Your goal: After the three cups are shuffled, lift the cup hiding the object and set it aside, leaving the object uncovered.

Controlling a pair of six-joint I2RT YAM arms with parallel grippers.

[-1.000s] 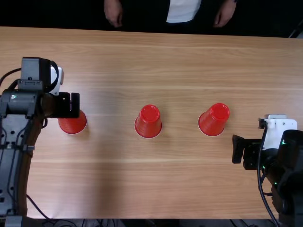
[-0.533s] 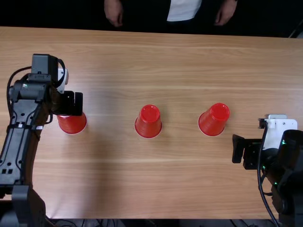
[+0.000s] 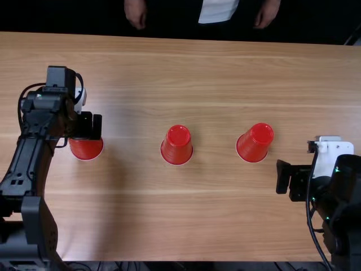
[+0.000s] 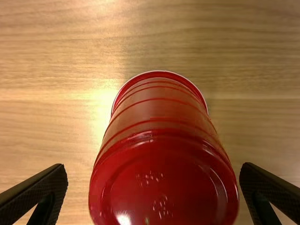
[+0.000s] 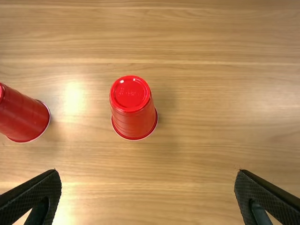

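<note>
Three red cups stand upside down in a row across the middle of the table (image 3: 186,73), parallel to its near edge. The left cup (image 3: 86,148) is closest to the left edge, followed by the middle cup (image 3: 177,144) and the right cup (image 3: 255,142). Which cup covers the object cannot be told.

The left gripper (image 3: 91,126) hangs over the left cup, its fingers spread wide on either side and clear of the wall. The right gripper (image 3: 284,176), also spread wide, sits by the right edge, apart from the right cup.

Small embossed marks on the cup bases are too fine to read.

Over the last second the left gripper has shifted slightly away from the left edge. The cups and the right arm are unchanged.
</note>
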